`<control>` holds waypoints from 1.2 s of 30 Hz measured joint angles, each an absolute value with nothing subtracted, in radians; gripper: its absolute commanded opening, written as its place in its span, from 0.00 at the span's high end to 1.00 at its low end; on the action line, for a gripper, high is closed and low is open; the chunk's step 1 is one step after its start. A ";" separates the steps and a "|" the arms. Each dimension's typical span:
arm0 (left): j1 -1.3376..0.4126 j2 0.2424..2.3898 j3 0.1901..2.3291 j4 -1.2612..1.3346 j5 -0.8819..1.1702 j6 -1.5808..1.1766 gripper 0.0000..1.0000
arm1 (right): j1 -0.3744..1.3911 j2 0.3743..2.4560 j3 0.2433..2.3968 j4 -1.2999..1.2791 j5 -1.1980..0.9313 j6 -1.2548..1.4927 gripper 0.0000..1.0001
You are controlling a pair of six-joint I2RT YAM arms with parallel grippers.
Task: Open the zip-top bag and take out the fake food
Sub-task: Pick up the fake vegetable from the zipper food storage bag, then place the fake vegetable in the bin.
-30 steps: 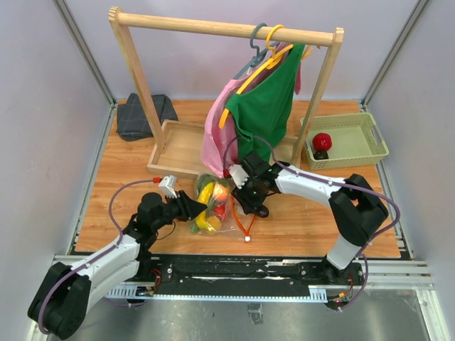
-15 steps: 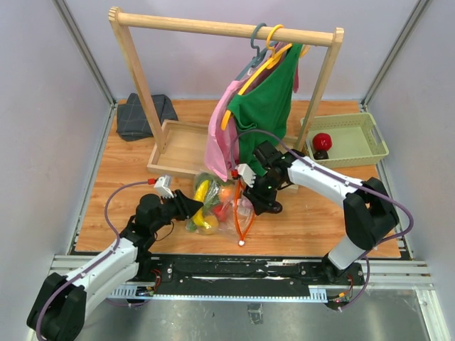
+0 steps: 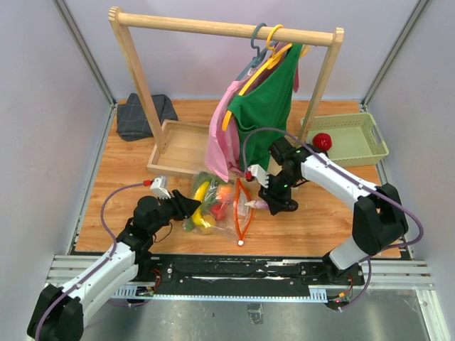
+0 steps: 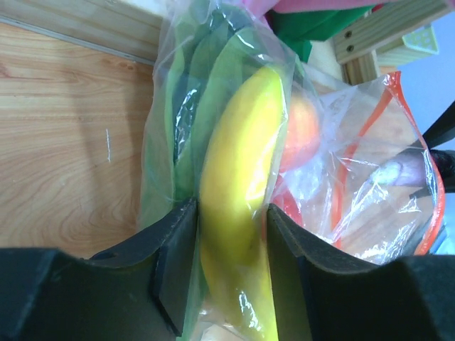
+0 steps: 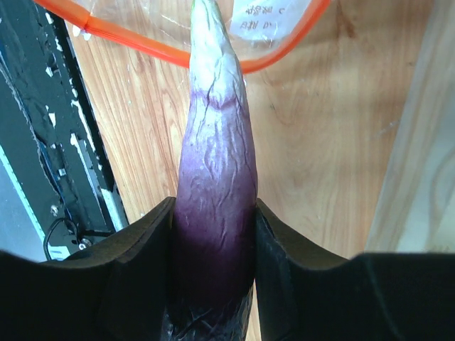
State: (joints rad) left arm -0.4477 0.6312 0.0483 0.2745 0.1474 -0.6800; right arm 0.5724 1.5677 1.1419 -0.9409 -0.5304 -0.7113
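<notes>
Gripping one eggplant at the bag's open mouth

One zip-top bag [image 3: 217,206] lies near the table's front edge, its orange zip strip [image 5: 142,42] gaping. Two grippers work it. The left gripper [image 4: 231,277], jaws partway closed, pinches the single banana [image 4: 238,177] through the plastic. The right gripper [image 5: 213,284] clamps one purple eggplant [image 5: 213,177], narrow tip at the mouth, body outside.

Inside sit one peach [image 4: 302,135] and green leafy pieces [image 4: 188,128]; the red items are too crumpled over to count. One red fruit [image 3: 322,141] rests in the one basket [image 3: 348,160].

Two garments, pink [image 3: 217,145] and green [image 3: 266,106], hang from a wooden rack [image 3: 220,28] over the wooden table [image 3: 320,224], with pale walls around. The eggplant's thick end is hidden between the fingers.
</notes>
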 measured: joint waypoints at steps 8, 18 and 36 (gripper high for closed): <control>-0.447 0.525 0.068 0.150 0.073 -0.696 0.18 | 0.416 1.477 1.136 -1.005 -0.616 -0.802 0.94; -0.447 0.469 0.146 0.062 0.015 -0.686 0.06 | 0.155 1.383 1.092 -1.073 -0.715 -0.914 0.94; -0.447 0.522 0.206 0.073 0.002 -0.643 0.02 | -0.371 1.430 1.176 -1.214 -0.826 -1.112 0.92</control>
